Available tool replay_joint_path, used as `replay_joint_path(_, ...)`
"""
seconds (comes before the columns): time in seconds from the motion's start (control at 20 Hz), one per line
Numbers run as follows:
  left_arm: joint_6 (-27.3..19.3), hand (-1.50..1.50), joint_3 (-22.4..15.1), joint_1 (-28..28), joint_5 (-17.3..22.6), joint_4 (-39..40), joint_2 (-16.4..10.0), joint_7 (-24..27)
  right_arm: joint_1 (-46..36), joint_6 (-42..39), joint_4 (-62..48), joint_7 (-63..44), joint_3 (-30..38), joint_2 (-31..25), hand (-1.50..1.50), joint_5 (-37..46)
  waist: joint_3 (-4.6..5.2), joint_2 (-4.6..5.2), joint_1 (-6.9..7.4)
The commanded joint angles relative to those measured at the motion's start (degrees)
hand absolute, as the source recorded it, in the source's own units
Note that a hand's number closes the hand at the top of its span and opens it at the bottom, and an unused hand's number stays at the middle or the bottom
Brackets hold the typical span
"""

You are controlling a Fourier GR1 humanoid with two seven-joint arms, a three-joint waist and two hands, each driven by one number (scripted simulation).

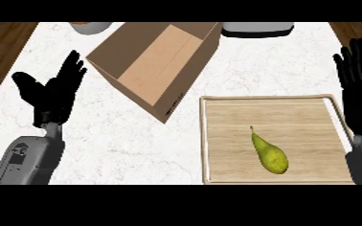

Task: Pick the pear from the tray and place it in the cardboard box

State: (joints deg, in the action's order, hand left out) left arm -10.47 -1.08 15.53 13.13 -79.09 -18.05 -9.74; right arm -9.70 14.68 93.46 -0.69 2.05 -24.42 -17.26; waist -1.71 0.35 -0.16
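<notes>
Head view, near edge first; what sits closest? (Tom)

The pear (269,153), lying on its side in the near half of the wooden tray (304,117); fat end toward the near right, thin neck and stem pointing away to the left; nothing touches it. (Ines)

How do you reckon it will handle? (Tom)

Light, I would judge, and stiff enough to take a grasp; the skin looks smooth, so it may slip or roll; it could bruise if pinched hard. I would take it across the fat belly, fingers on one flank and thumb on the other; the neck tapers and gives little to hold. (Ines)

And the hands? (Tom)

Both spread wide and holding nothing; the right hand (349,72) rests fingers up at the right edge, beside the tray's far right corner and partly cut off; the left hand (51,92) rests fingers up over the white counter (120,139), well apart from the tray. The right is the nearer to the fruit. (Ines)

Farther back? (Tom)

The cardboard box (159,60), open at the top and set at a slant, its near corner just beside the tray's far left corner; the pear must clear its wall. Beyond it, a bowl (90,27) at the far left and a pale appliance (257,29) at the far right; both are cut off. (Ines)
</notes>
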Motion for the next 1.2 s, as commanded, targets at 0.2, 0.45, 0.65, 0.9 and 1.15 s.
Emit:
replay_joint_path(0.2, -2.0, 0.00, -2.1, -2.1, -11.5, 1.7, -8.6, 2.6, 1.0, -26.1, -6.0, -7.3, -13.4, 1.7, -1.50, -13.2, 1.08, 1.19, 5.74)
replay_joint_path(0.45, -0.8, 0.00, -2.9, -4.0, -13.2, 2.6, -11.1, 2.8, 0.7, -41.9, -3.7, 4.9, -26.1, -12.1, -1.50, 5.8, 1.28, 0.84, 6.41)
replay_joint_path(0.65, -1.6, 0.00, -1.3, -4.3, -13.8, 4.0, -12.1, 3.9, 5.3, -54.7, -17.3, 17.4, -21.3, -10.0, -1.50, -6.8, 1.21, 1.05, 2.97)
replay_joint_path(0.9, -1.1, 0.00, -0.7, -5.9, -13.9, 4.5, -12.5, 5.4, -2.8, -66.0, -29.6, 32.9, -19.4, -12.3, -1.50, 3.0, 1.24, 0.54, 3.38)
replay_joint_path(1.15, -2.9, 0.00, -2.6, -6.3, -15.5, 5.0, -9.8, 6.0, -11.6, -63.4, -26.9, 35.1, -23.0, -18.9, -1.50, 14.7, 1.31, 0.58, 3.99)
